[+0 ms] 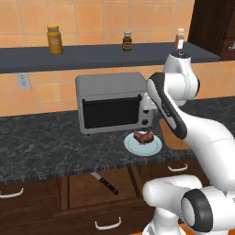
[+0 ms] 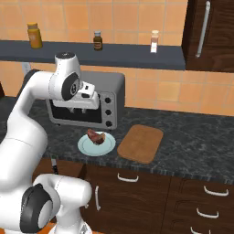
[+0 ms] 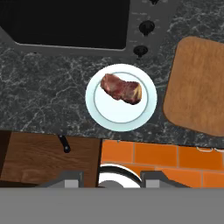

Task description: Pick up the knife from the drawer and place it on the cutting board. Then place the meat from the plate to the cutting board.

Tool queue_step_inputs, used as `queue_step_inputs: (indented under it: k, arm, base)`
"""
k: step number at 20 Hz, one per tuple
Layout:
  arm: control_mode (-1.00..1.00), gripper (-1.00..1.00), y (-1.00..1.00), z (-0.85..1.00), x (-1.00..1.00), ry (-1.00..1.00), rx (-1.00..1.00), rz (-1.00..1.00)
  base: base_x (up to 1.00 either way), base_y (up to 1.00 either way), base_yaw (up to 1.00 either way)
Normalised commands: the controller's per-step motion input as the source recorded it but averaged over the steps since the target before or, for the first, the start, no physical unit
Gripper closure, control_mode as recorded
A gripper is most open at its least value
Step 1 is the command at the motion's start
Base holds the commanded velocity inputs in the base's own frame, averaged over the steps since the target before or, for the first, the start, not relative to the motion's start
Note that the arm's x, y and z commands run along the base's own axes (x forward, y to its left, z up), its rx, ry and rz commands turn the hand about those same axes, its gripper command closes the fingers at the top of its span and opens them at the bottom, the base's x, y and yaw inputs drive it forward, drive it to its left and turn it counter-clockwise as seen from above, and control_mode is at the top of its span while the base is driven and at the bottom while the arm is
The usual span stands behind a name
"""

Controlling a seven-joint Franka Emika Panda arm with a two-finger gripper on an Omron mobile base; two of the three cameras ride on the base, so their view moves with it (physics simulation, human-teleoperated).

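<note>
Claw (image 2: 78, 111): hangs high above the worktop, in front of the toaster oven, pointing down; nothing sits between its fingers. The fingers stand wide apart.
Meat (image 3: 121, 88): straight below the claw, lying on the plate, reddish-brown with a pale streak at one end; well apart from the claw.
Plate (image 3: 99, 113): round, pale blue-green, flat on the worktop under the claw, just in front of the toaster oven.
Cutting board (image 2: 140, 143): tan wood with rounded corners, on the worktop below the claw and to its right, just beside the plate without touching it; its top is bare.
Knife (image 1: 105, 182): lower than the claw and to its left, lying flat inside the open drawer, silver blade toward the back, black handle toward the front. In the hand view just the handle end shows.
Drawer (image 1: 87, 187): pulled out under the worktop edge, below the claw and left of it; dark brown box, curved pale handle on its front.
Worktop (image 1: 41, 147): dark speckled stone, carrying plate, board and oven.
Toaster oven (image 1: 112, 102): grey, dark glass door, behind the claw against the tiled wall.
Shelf (image 1: 92, 56): above the claw's height, holding three bottles.
</note>
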Motion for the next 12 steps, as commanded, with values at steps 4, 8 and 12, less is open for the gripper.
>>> queue_step_inputs:
  k: [4,8,12]
  arm:
    - [-1.00,-1.00,0.00,-0.08,-0.10,0.02,-0.03,0.00]
    - [1.00,-1.00,-0.29,-0.09,-0.04,-0.01,0.00,0.00]
    - [1.00,-1.00,0.00,0.00,0.00,0.00,0.00,0.00]
  base:
    - [0.00,0.00,0.00]
    - [-0.01,-0.25,0.02]
    - [-0.06,-1.00,0.18]
